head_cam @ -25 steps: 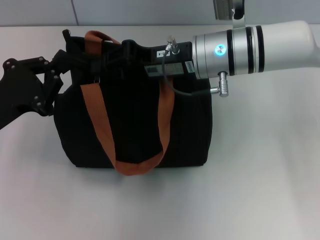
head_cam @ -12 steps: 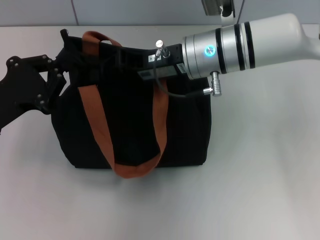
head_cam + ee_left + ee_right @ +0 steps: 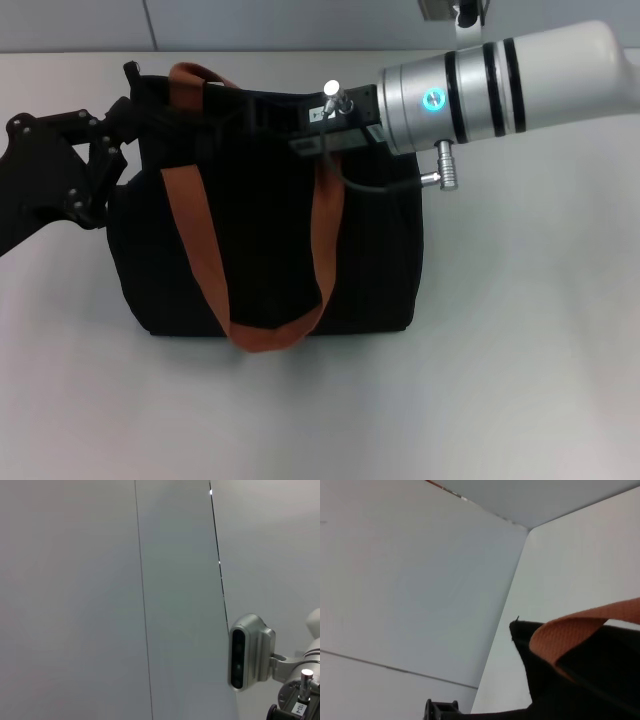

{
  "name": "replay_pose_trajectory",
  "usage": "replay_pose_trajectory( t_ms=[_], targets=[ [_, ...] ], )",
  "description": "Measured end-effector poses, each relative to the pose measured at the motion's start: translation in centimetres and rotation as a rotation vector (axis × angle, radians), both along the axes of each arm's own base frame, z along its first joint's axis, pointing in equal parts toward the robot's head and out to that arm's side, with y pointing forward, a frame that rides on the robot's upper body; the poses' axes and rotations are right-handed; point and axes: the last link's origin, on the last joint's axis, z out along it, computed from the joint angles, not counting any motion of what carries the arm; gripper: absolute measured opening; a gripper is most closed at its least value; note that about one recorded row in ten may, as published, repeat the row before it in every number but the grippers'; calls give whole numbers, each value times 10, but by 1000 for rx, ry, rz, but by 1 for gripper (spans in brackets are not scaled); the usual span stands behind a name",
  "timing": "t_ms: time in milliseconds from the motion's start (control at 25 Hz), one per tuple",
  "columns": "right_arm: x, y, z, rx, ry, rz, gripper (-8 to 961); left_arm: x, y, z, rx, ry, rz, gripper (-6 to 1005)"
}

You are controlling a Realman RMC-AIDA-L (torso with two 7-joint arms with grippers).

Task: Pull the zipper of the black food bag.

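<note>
The black food bag [image 3: 260,250] stands upright in the middle of the white table in the head view, its orange-brown strap handles [image 3: 190,240] draped down the front. My right gripper [image 3: 268,110] reaches in from the right and lies on the bag's top edge, black against the black fabric. My left gripper [image 3: 108,160] is at the bag's upper left corner, against its side. The zipper pull tab is hidden. The right wrist view shows a corner of the bag [image 3: 600,680] and one strap [image 3: 575,630].
The white table [image 3: 520,350] extends around the bag on all sides. A grey wall runs along the back. The left wrist view shows only that wall and the right arm's wrist camera housing [image 3: 247,652].
My right arm slid left along the bag's top edge, then came back a little to the right. The left gripper and the bag have barely moved.
</note>
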Motion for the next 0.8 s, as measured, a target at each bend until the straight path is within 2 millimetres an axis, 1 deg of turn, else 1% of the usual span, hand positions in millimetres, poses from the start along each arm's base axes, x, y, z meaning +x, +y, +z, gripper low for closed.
replay_pose_trajectory(
  t_ms=[80,160,200,320,360,400,440,520,560,600,680,720,800],
  targets=[
    [1,0,2,4,-4,-3,-1,0,0,1,2,0,2,10],
    [9,-1,15,30,-47,-22,0,-2,0,3,10,-3,11,10],
    [9,-1,15,30,-47,-22,0,-2,0,3,10,-3,11,10],
    [16,-2,26,60,-82,-41,0,-3,1,4,9,-5,18,10],
    [16,-2,26,60,-82,-41,0,-3,1,4,9,-5,18,10],
    [20,-4,32,70,-102,-47,0,-4,1,5,13,-6,23,10],
    [20,-4,32,70,-102,-47,-1,-4,1,5,13,-6,23,11],
    [28,-8,41,87,-125,-65,-1,-5,1,6,20,-7,28,11],
    [28,-8,41,87,-125,-65,-1,-5,1,6,20,-7,28,11],
    [34,-10,50,105,-131,-83,-1,-6,2,9,26,-5,31,11],
    [38,-10,54,111,-134,-90,-1,-6,2,10,30,-5,33,11],
    [46,-11,65,132,-137,-111,-1,-7,2,10,33,-6,35,11],
    [54,-12,75,154,-134,-134,-1,-7,2,11,34,-5,37,11]
  ],
)
